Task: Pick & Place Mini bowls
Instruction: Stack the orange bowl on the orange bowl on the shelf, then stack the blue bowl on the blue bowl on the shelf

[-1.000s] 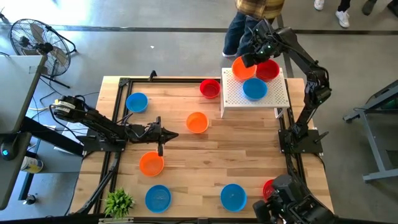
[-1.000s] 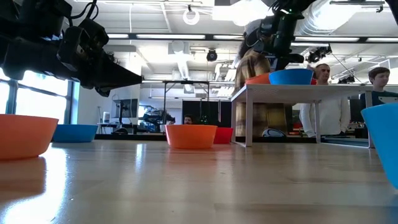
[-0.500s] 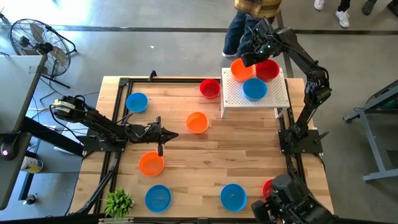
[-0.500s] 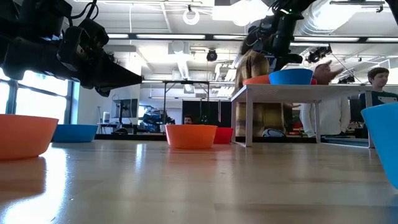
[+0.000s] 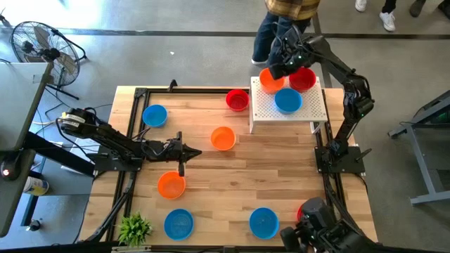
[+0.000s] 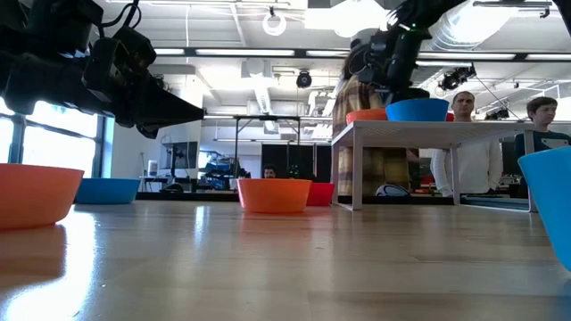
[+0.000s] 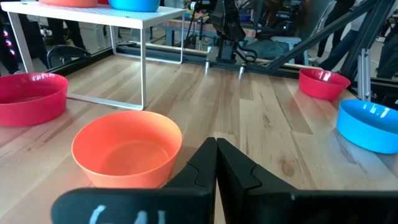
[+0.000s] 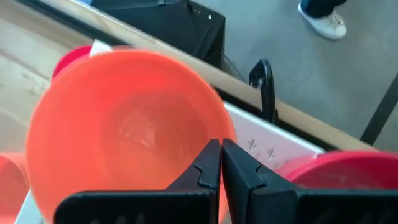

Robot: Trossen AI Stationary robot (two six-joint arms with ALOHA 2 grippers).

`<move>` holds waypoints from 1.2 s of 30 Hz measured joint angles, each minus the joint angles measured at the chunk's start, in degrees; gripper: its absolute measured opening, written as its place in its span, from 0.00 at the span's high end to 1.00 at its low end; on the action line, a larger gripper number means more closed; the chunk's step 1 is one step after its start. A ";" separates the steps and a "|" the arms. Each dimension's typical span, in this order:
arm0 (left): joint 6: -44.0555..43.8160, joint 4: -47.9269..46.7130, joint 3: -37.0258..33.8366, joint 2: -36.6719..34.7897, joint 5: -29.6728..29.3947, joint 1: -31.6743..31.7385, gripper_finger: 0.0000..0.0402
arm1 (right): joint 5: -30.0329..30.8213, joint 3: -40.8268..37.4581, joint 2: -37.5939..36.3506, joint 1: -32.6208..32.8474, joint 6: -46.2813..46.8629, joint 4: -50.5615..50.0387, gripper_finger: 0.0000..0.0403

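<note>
A white perforated box (image 5: 309, 109) stands at the table's far right, with three mini bowls on it: orange (image 5: 271, 79), red (image 5: 304, 79) and blue (image 5: 287, 100). My right gripper (image 5: 281, 63) is above the box's far left corner, shut on the orange bowl (image 8: 124, 124). More mini bowls rest on the table: blue (image 5: 155, 115), red (image 5: 238, 99), orange (image 5: 223, 138), orange (image 5: 171, 185), blue (image 5: 178, 223), blue (image 5: 264, 222). My left gripper (image 5: 199, 153) hovers level over the table's left half, shut and holding nothing, its fingertips (image 7: 216, 144) short of an orange bowl (image 7: 127, 149). My right gripper has the orange bowl by its rim (image 8: 227, 134), on the side toward the red bowl, the fingertips closed over the thin wall. The fingers slant steeply down from above. The bowl sits at the box's far left corner (image 6: 366, 114); whether it is lifted clear I cannot tell.
A small green plant (image 5: 133, 228) stands at the near left corner. A red bowl (image 5: 304, 211) at the near right is partly hidden by a dark moving thing. A person (image 5: 285, 14) stands just beyond the far edge behind the box; others show in the room.
My right gripper has sunk a little and shifted toward the table's left, and the orange bowl on the box has shifted slightly left with it. My left arm has kept still.
</note>
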 joint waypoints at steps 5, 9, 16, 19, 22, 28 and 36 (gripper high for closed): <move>0.00 -0.01 0.00 0.00 0.00 0.00 1.00 | 0.03 1.53 -1.10 0.22 -0.73 2.44 0.98; -0.02 -0.04 0.00 0.00 0.00 0.00 1.00 | 0.08 2.15 -4.43 1.65 -4.24 3.97 0.99; -0.40 -1.51 0.06 0.00 0.07 0.00 1.00 | 0.21 -10.57 -16.08 10.44 -9.09 16.83 1.00; -0.05 -3.42 1.01 0.00 0.50 0.02 1.00 | 0.10 -20.98 -22.95 15.24 -8.90 28.38 1.00; 4.14 -6.31 3.61 0.00 2.67 0.00 1.00 | 0.15 -31.02 -29.46 20.74 -8.06 39.46 1.00; 7.34 -20.34 12.96 0.00 8.39 0.00 1.00 | 3.48 -48.01 -39.96 32.55 -7.17 57.01 1.00; 7.17 -56.78 29.87 0.00 16.65 -4.91 1.00 | 11.90 -64.00 -47.57 44.88 -7.25 71.15 1.00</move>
